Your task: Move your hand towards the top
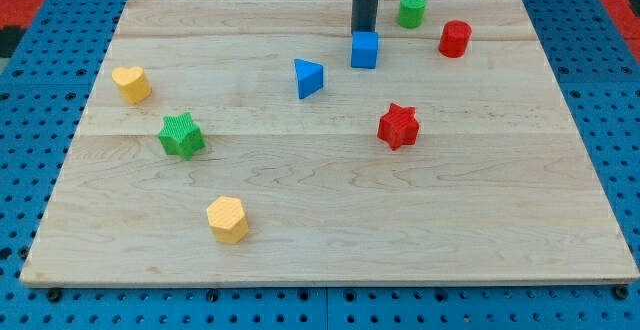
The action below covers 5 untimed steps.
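Note:
My dark rod comes down from the view's top, and my tip (363, 30) rests on the wooden board (320, 230) just above the blue cube (364, 50), touching or nearly touching its far side. A green cylinder (412, 10) stands to the tip's right near the top edge. A red cylinder (455, 39) is further right. A blue triangular block (308, 77) lies to the lower left of the tip.
A red star block (397, 125) sits right of centre. A green star block (181, 135) and a yellow heart block (131, 84) are on the left. A yellow hexagonal block (228, 219) lies near the bottom left. Blue pegboard surrounds the board.

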Each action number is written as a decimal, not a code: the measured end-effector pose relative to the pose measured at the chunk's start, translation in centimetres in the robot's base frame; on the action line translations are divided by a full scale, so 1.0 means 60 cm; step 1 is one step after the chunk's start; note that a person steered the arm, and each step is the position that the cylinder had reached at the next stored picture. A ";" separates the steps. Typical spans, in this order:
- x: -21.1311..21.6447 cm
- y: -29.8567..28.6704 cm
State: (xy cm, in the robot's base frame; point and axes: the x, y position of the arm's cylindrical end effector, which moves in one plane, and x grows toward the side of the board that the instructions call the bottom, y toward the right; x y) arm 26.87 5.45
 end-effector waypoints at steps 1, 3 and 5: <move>-0.001 0.000; -0.007 0.000; -0.017 -0.002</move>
State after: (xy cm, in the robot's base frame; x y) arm 25.86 5.34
